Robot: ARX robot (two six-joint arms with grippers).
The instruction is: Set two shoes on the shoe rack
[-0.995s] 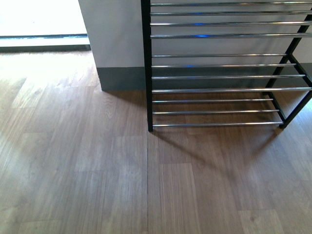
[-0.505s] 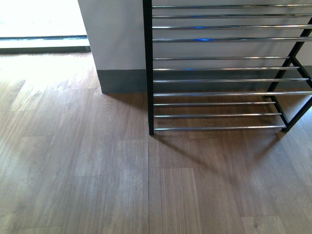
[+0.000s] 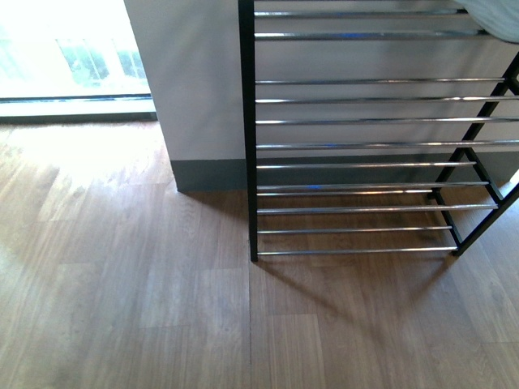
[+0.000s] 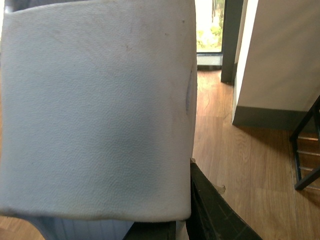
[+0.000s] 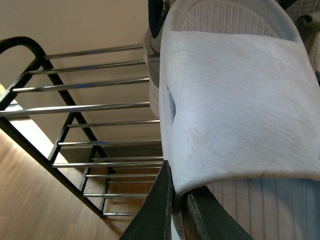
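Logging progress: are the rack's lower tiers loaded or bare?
Bare: front view shows the shoe rack with nothing on its lower chrome bars.

1. shoe rack (image 3: pixel 251 162): black frame, shiny chrome bars.
2. left arm's shoe (image 4: pixel 95 110): pale blue-white, fine pebbled grain, few dark scuffs.
3. right arm's shoe (image 5: pixel 235 100): pale blue-white midsole, ribbed outsole.
4. floor (image 3: pixel 122 308): brown wood-grain planks.
5. wall (image 3: pixel 203 81): off-white, grey skirting.

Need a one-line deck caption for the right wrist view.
Right gripper holding a shoe with a pale blue sole, chrome-barred shoe rack behind.
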